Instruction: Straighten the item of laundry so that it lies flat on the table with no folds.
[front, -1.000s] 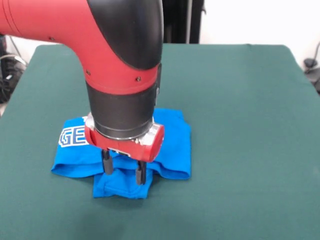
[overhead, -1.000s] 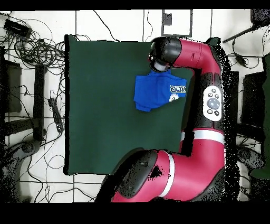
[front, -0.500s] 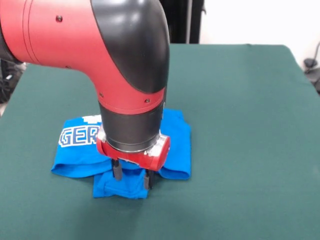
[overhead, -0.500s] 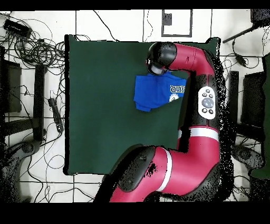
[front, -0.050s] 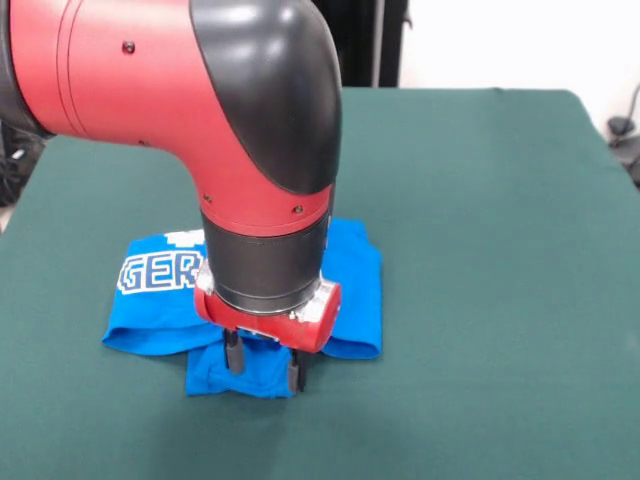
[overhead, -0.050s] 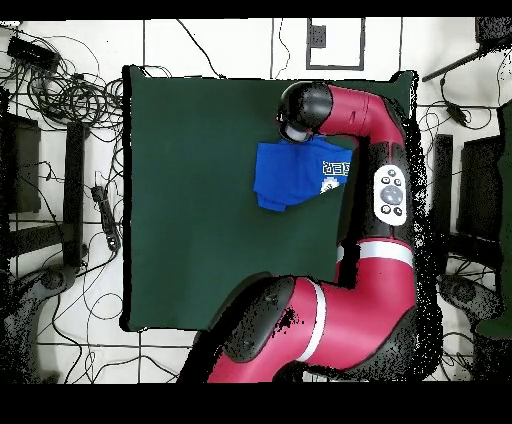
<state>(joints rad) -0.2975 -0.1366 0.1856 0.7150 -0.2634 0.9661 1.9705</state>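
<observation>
The item of laundry (front, -0.050s: 150, 305) is a bright blue T-shirt lying crumpled and folded on the green table (front, -0.050s: 480, 200), with white letters "GER" showing at its left. A small folded flap (front, -0.050s: 258, 378) sticks out at its near edge. My gripper (front, -0.050s: 264, 365) points straight down over that flap, open, with both fingertips (front, -0.050s: 233, 358) low on the blue cloth. In the overhead view the T-shirt (overhead, -0.050s: 290, 175) lies near the right side of the table (overhead, -0.050s: 190, 200), and the arm's wrist covers the gripper.
The red and black arm (front, -0.050s: 200, 100) hides the shirt's middle in the front view. Cables and stands (overhead, -0.050s: 60, 100) lie on the floor around the table in the overhead view.
The arm has come lower and slightly nearer the camera, bringing the fingertips down onto the shirt's near flap. The fingers' spacing looks the same, and the shirt has not moved.
</observation>
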